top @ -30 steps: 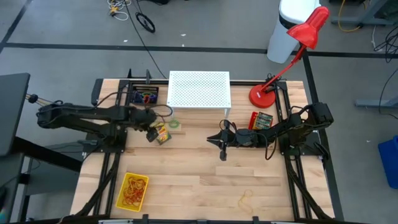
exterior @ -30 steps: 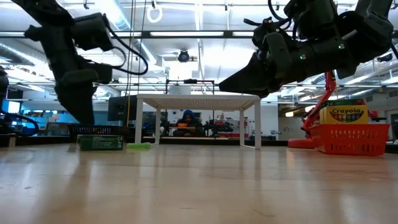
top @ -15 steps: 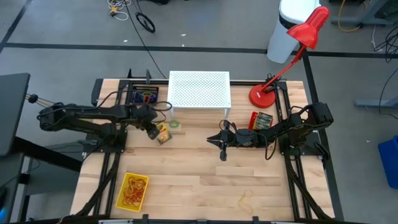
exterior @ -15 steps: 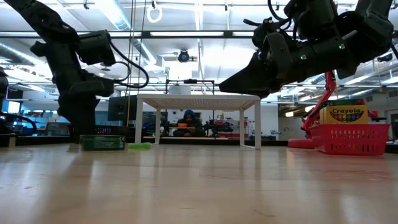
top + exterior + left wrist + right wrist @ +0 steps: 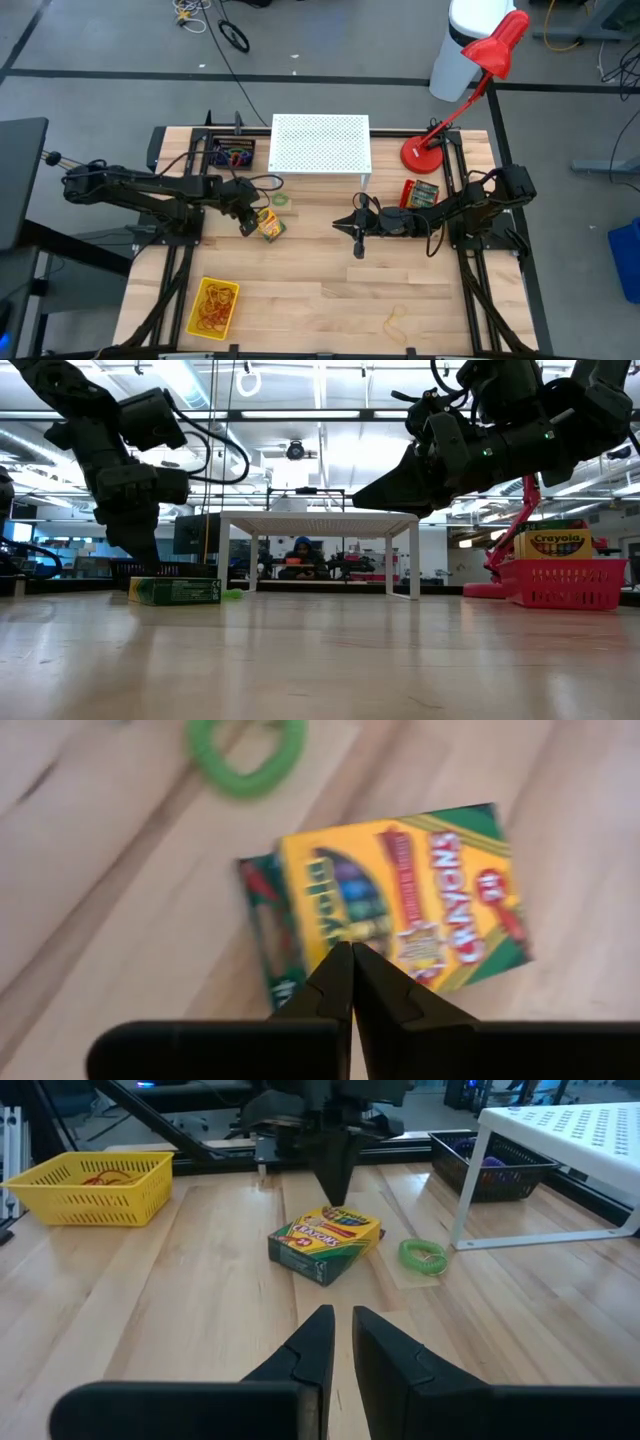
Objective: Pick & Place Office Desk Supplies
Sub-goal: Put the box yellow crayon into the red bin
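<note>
A yellow-and-green crayon box (image 5: 271, 226) lies flat on the table, left of centre. It also shows in the left wrist view (image 5: 400, 900) and the right wrist view (image 5: 325, 1240). My left gripper (image 5: 248, 221) points down at it, shut, with its tips (image 5: 350, 952) over the box's printed face. A green elastic loop (image 5: 281, 199) lies just beyond the box. My right gripper (image 5: 358, 238) hangs above the table's middle, all but shut, with nothing between its fingers (image 5: 340, 1320). A second crayon box stands in the red basket (image 5: 420, 193). My left gripper comes from above with its shut fingertips (image 5: 336, 1192) at the crayon box's top face, near its left side (image 5: 330, 935). I cannot tell whether they touch it or stop just above it. The box lies flat on the table.
A white perforated stand (image 5: 320, 143) is at the far middle, with a black basket of coloured loops (image 5: 232, 155) to its left. A red lamp (image 5: 430, 152) is at the far right. A yellow basket of rubber bands (image 5: 213, 307) is near left. A loose rubber band (image 5: 397, 320) is near right.
My left gripper has dropped toward the crayon box and shut, its fingers closing on nothing. The box has slid a little toward the table's right and near edges and turned about, still flat on the wood.
</note>
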Controlling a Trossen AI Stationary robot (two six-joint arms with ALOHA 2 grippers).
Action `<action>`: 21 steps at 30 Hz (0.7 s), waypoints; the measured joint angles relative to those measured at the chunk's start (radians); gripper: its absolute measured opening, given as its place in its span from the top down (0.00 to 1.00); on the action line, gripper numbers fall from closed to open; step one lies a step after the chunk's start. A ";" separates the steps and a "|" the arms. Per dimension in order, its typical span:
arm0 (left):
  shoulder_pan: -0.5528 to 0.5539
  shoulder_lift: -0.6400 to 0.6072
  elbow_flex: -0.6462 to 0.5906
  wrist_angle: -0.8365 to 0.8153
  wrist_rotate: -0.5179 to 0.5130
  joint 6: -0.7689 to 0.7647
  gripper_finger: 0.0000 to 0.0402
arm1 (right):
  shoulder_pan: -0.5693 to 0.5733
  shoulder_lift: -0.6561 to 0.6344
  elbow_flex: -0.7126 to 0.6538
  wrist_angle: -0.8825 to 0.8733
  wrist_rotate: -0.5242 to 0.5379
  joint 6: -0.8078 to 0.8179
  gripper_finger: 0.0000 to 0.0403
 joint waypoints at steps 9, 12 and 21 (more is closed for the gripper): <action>-0.152 0.000 0.059 0.005 -0.094 -0.067 0.91 | 0.000 0.000 0.000 0.000 0.000 0.000 0.87; -0.155 -0.002 0.115 -0.188 -0.227 -0.115 0.85 | 0.000 0.000 0.000 0.000 0.000 -0.001 0.87; -0.049 0.005 0.025 -0.220 -0.123 -0.234 0.82 | 0.000 0.000 0.000 0.000 0.000 -0.003 0.87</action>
